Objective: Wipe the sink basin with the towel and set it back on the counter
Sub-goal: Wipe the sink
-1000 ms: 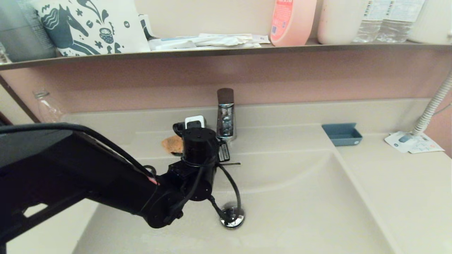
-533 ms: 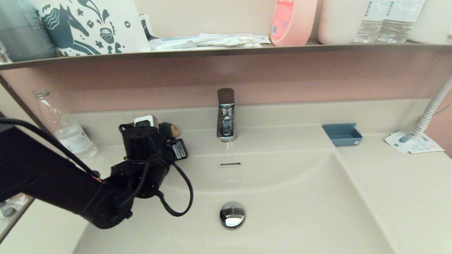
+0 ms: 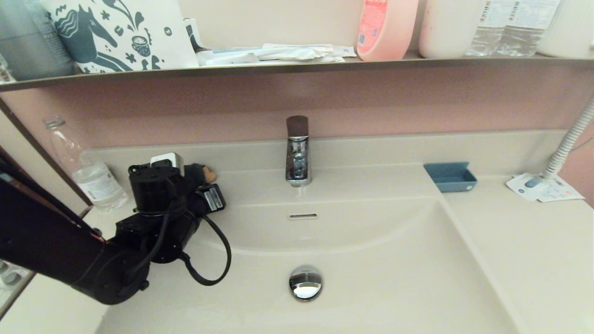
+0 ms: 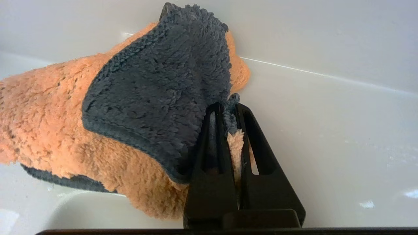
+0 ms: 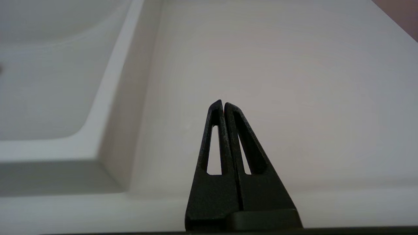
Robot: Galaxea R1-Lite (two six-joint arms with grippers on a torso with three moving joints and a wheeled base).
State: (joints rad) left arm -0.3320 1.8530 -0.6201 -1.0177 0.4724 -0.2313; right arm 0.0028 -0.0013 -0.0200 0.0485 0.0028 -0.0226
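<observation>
The towel (image 4: 58, 114), orange terry with a dark grey-blue face, is pinched between the fingers of my left gripper (image 4: 230, 106), which is shut on a fold of it. In the head view only a small orange tip of the towel (image 3: 209, 175) shows past the black left wrist, over the counter (image 3: 260, 183) at the back left of the sink basin (image 3: 380, 260). The basin has a chrome drain plug (image 3: 305, 283) and a slot overflow (image 3: 302, 216). My right gripper (image 5: 223, 103) is shut and empty above the counter (image 5: 277, 65) to the right of the basin, outside the head view.
A chrome faucet (image 3: 297, 153) stands behind the basin. A clear water bottle (image 3: 86, 169) is at the far left by the wall. A blue soap dish (image 3: 450, 176), a paper card (image 3: 543, 187) and a corrugated hose (image 3: 568, 139) are at the right. A shelf (image 3: 297, 67) with bottles hangs above.
My left arm has swung left with the towel, from in front of the faucet over the basin to the back left corner of the counter. The drain plug and overflow are now uncovered.
</observation>
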